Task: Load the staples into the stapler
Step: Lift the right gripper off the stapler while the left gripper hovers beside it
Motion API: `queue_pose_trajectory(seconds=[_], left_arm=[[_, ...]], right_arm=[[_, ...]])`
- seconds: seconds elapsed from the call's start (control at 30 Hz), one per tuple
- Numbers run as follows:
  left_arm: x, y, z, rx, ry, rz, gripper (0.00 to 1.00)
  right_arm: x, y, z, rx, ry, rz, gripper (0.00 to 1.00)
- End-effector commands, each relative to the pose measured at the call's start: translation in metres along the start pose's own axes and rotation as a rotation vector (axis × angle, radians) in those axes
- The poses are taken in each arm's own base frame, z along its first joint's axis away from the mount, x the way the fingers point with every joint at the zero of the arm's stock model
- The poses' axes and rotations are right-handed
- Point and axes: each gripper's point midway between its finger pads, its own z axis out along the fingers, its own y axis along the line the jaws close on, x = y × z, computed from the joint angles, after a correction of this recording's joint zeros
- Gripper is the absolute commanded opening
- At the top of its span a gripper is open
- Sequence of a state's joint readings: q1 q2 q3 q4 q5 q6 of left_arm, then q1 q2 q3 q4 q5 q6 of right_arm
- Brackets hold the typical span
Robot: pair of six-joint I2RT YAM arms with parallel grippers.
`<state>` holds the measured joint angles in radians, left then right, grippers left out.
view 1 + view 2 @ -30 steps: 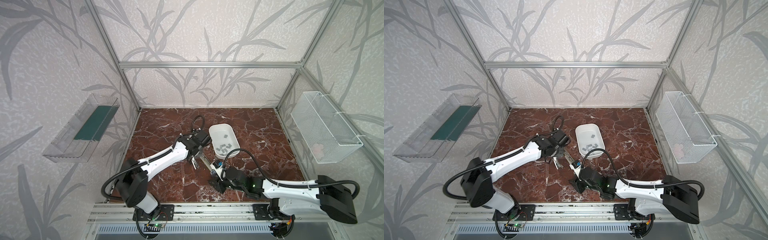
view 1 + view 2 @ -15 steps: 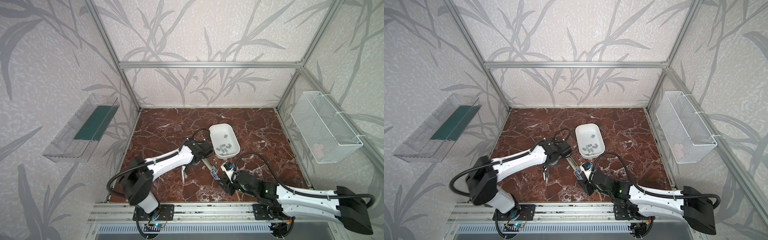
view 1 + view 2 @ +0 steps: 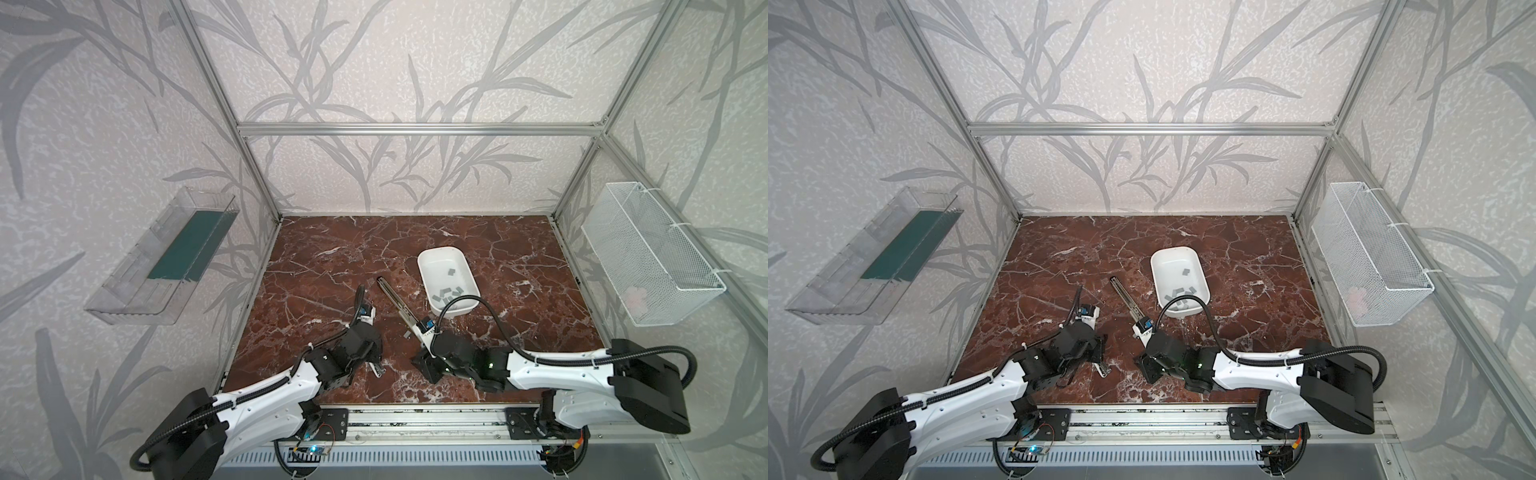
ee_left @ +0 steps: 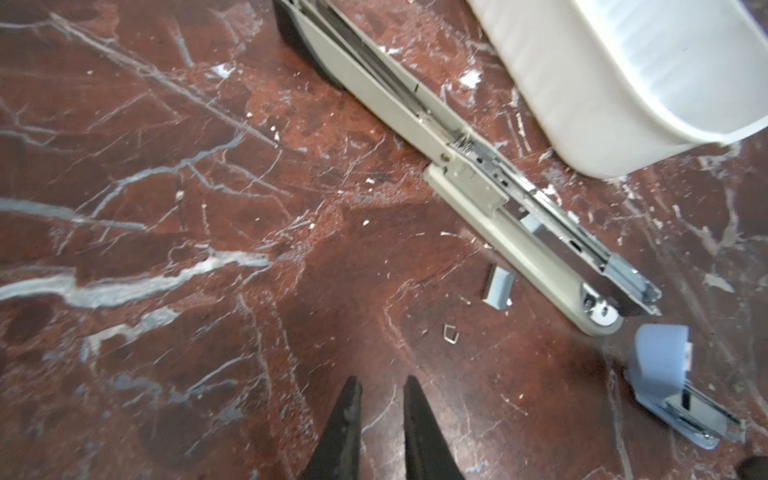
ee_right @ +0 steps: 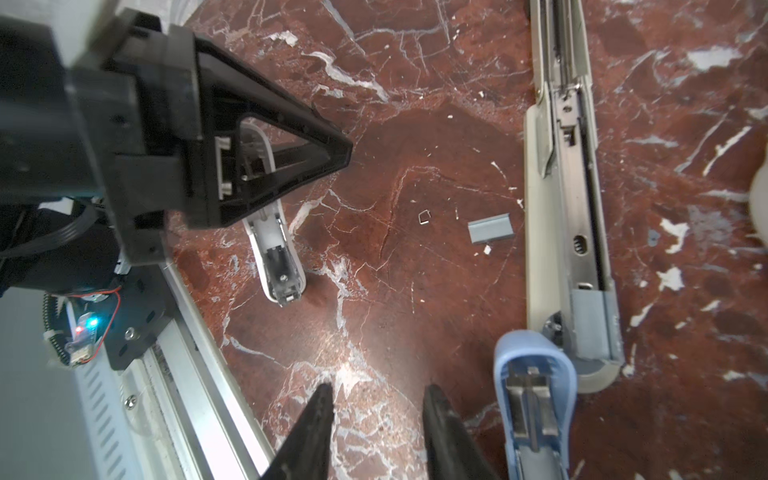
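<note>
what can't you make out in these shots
- Staples in the tray: too small to count in both top views; a cable crosses them.
- Blue stapler: cut off by the right wrist view's bottom edge.
- White stapler: partly behind the left fingers in the right wrist view.

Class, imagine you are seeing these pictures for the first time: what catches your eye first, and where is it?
A long grey stapler lies swung open on the red marble table, beside a white tub holding grey staples. One loose staple strip lies on the marble right by it.
</note>
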<state>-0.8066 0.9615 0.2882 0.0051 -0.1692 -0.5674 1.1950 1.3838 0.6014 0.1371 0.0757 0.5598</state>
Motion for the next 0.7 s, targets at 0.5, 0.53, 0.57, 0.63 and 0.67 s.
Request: queue_pose_trajectory(seconds=[0.5, 0.53, 0.57, 0.63, 0.67], left_arm=[[-0.002, -0.026, 0.021, 0.238, -0.073, 0.01, 0.1], [-0.004, -0.027, 0.021, 0.24, -0.079, 0.011, 0.11], [-0.007, -0.026, 0.021, 0.235, -0.089, 0.011, 0.13], [-0.011, -0.024, 0.019, 0.217, -0.105, 0.019, 0.19], [-0.012, -0.021, 0.018, 0.206, -0.11, 0.026, 0.23]], right_arm=[[0.008, -0.037, 0.04, 0.293, 0.114, 0.113, 0.33], [0.007, -0.038, 0.04, 0.297, 0.116, 0.118, 0.33], [0.006, -0.04, 0.041, 0.305, 0.114, 0.122, 0.32], [0.005, -0.045, 0.04, 0.323, 0.109, 0.127, 0.32], [0.004, -0.047, 0.041, 0.326, 0.105, 0.134, 0.32]])
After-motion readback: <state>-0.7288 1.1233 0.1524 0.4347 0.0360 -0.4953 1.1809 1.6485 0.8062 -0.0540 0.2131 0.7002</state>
